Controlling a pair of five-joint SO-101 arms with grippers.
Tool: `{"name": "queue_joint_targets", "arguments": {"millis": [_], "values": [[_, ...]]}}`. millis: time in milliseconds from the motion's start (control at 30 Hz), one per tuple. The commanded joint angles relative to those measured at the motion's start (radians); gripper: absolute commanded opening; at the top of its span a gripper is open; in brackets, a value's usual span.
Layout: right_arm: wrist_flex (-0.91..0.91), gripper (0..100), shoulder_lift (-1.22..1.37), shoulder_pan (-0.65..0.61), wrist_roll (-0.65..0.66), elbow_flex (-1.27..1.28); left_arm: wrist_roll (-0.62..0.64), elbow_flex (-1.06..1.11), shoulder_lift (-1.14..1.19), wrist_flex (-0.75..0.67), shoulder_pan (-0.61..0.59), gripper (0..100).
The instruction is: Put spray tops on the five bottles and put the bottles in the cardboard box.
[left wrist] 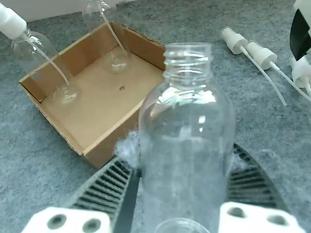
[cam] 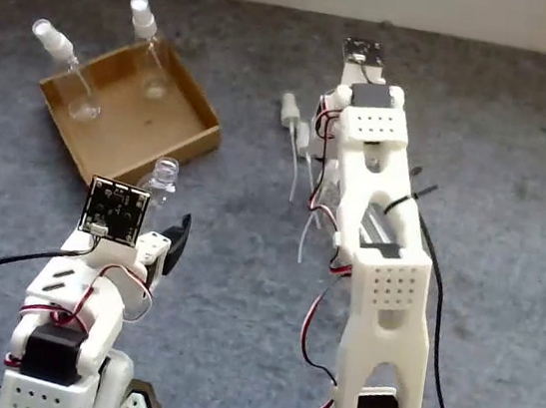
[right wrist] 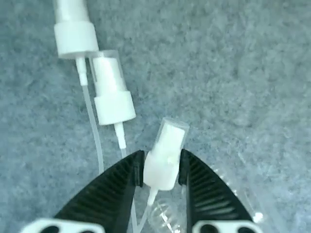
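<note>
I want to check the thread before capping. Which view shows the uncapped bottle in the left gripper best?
The left wrist view: the bottle stands close up in the left gripper, its open threaded neck plain to see. In the high view the wrist camera hides all of the bottle but its neck and shoulder.

No legible text, label, number or sign is recorded on any bottle (left wrist: 187,145), spray top (right wrist: 112,92) or the cardboard box (cam: 137,131). Markings on the camera board (cam: 116,212) are too small to be read.

High view overhead, distant; wrist views close; left shares cardboard box (cam: 122,129).
</note>
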Motion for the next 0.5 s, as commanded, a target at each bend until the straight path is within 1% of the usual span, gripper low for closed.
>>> {"name": "queue_joint_targets", "arguments": {"millis": [0,200,467], "values": [[0.085,11.3,0.117,-0.01,-0.032,-0.274,0.012,-0.005,-0.013,-0.026,-0.015,14],[0.154,11.3,0.268,-0.01,-0.031,-0.463,0.012,-0.004,-0.013,-0.026,-0.013,14],[0.162,11.1,0.321,-0.012,-0.018,-0.493,0.012,-0.002,-0.013,-0.02,-0.01,14]]}}
